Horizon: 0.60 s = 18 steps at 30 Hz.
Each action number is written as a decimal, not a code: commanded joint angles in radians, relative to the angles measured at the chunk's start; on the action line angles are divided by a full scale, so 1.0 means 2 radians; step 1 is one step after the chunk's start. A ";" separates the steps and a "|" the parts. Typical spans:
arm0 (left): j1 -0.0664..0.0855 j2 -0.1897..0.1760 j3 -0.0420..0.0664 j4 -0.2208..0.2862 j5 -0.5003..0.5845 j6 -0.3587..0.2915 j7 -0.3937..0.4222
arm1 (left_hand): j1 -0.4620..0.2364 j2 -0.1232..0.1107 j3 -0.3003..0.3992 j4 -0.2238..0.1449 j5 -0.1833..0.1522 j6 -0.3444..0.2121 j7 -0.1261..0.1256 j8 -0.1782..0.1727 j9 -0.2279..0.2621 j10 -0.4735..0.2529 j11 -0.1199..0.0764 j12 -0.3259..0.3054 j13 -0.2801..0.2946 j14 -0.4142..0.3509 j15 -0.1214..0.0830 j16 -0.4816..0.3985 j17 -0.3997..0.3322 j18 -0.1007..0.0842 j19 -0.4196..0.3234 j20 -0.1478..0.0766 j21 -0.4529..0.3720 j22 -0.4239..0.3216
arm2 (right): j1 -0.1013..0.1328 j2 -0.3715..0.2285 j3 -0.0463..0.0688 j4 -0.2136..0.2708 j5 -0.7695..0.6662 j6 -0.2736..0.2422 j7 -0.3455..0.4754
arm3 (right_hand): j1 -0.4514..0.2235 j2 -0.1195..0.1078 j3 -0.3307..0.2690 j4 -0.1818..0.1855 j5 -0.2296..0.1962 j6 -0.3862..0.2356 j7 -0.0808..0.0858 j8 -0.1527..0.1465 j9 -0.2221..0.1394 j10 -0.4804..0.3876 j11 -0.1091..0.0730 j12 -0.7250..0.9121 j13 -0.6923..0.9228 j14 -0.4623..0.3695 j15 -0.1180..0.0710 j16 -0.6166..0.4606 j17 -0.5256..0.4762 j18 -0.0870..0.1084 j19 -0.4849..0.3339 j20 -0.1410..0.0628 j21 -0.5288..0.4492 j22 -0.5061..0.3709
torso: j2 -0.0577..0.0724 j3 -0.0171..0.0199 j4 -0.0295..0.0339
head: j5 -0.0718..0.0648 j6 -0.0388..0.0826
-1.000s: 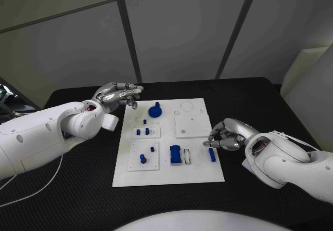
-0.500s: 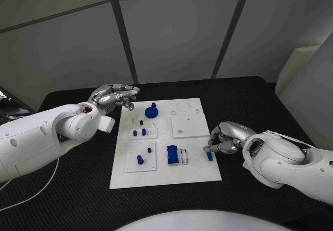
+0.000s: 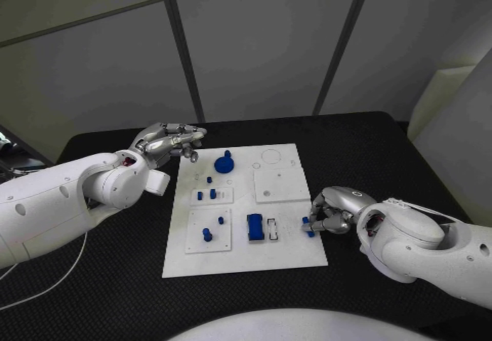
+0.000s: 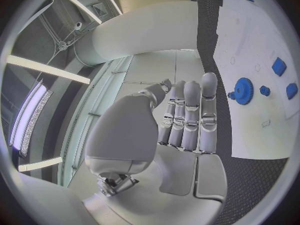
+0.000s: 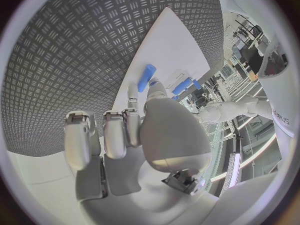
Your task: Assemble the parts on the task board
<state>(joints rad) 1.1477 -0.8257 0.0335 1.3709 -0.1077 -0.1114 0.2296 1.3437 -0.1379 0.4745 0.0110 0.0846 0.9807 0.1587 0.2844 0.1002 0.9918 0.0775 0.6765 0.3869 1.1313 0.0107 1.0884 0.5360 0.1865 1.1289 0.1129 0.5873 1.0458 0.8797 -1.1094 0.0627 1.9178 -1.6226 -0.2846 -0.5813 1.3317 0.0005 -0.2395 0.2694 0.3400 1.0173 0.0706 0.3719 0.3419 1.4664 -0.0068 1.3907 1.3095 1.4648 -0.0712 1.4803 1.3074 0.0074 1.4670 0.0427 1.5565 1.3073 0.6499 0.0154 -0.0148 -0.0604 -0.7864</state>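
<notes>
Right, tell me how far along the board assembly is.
Early to midway, by the look of it. Done: a blue gear, small pegs and a blue block already sit on the task board. In hand: the right hand is at a blue peg near the board's right edge. Left: the left hand hovers beside the board, holding nothing.

One task board (image 3: 246, 252) lies on the desk. It carries three raised square plates (image 3: 280, 186). There are eight blue parts: one gear (image 3: 222, 165) just beside the left hand's (image 3: 167, 140) fingers, five small pegs (image 3: 211, 193), one block (image 3: 254, 227), and one rod (image 3: 306, 226) at the right hand's (image 3: 331, 212) fingers. One pale piece (image 3: 273, 229) sits beside the block.
</notes>
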 commanded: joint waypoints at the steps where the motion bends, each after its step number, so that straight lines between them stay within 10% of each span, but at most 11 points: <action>1: 0.000 -0.001 0.000 0.000 0.002 0.005 0.003 | -0.001 0.003 0.000 0.003 0.002 -0.004 0.000 0.002 0.001 -0.003 0.000 0.003 -0.001 -0.003 0.000 -0.003 -0.001 -0.002 -0.002 0.000 -0.001 -0.001 | -0.004 0.002 -0.001 -0.002 -0.016 0.020 -0.008 | -0.003 0.002 0.000 0.003 0.000 0.005 0.001 -0.003 -0.002 0.015 0.002 -0.001 0.065 0.038 0.003 0.003 0.051 -0.002 0.047 0.004 0.003 0.128 | 0.000 0.0003 -0.0004 | 0.002 0.000; 13: 0.000 -0.002 0.000 0.000 0.002 0.006 0.002 | -0.001 0.003 0.001 0.003 0.002 -0.004 0.000 0.002 0.001 -0.003 0.001 0.003 -0.001 -0.004 0.000 -0.003 -0.001 -0.002 -0.002 0.000 -0.001 -0.001 | -0.013 0.010 -0.001 -0.004 -0.023 0.038 -0.013 | 0.012 0.006 0.003 -0.001 0.008 0.012 -0.003 -0.005 0.003 0.015 -0.001 -0.001 0.066 0.038 0.001 0.003 0.051 -0.002 0.047 0.002 0.002 0.127 | 0.000 -0.0003 0.0000 | 0.003 -0.002; 18: 0.000 -0.002 0.000 0.001 0.002 0.006 0.002 | -0.001 0.003 0.001 0.003 0.002 -0.004 0.000 0.002 0.001 -0.003 0.001 0.003 -0.001 -0.004 0.000 -0.003 -0.001 -0.002 -0.002 0.000 -0.001 -0.001 | -0.015 0.014 -0.001 -0.004 -0.035 0.043 -0.016 | 0.070 0.020 0.030 -0.031 -0.013 0.015 -0.007 -0.010 0.006 0.015 -0.006 -0.001 0.066 0.038 -0.004 0.003 0.052 -0.002 0.047 -0.002 0.002 0.127 | 0.000 -0.0003 0.0008 | 0.003 -0.003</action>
<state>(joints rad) 1.1468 -0.8296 0.0334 1.3709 -0.1077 -0.1107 0.2296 1.3437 -0.1379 0.4745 0.0110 0.0846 0.9807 0.1587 0.2844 0.1010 0.9920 0.0776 0.6765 0.3857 1.1313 0.0107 1.0884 0.5352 0.1865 1.1289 0.1129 0.5873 1.0451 0.8612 -1.0833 0.0719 1.9188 -1.6790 -0.2697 -0.5910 1.4346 0.0111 -0.1856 0.2154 0.3194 1.0448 0.0589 0.3548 0.3528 1.4629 -0.0108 1.3961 1.3179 1.4636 -0.0694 1.4815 1.3073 0.0074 1.4670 0.0427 1.5565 1.3073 0.6498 0.0151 -0.0142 -0.0537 -0.7921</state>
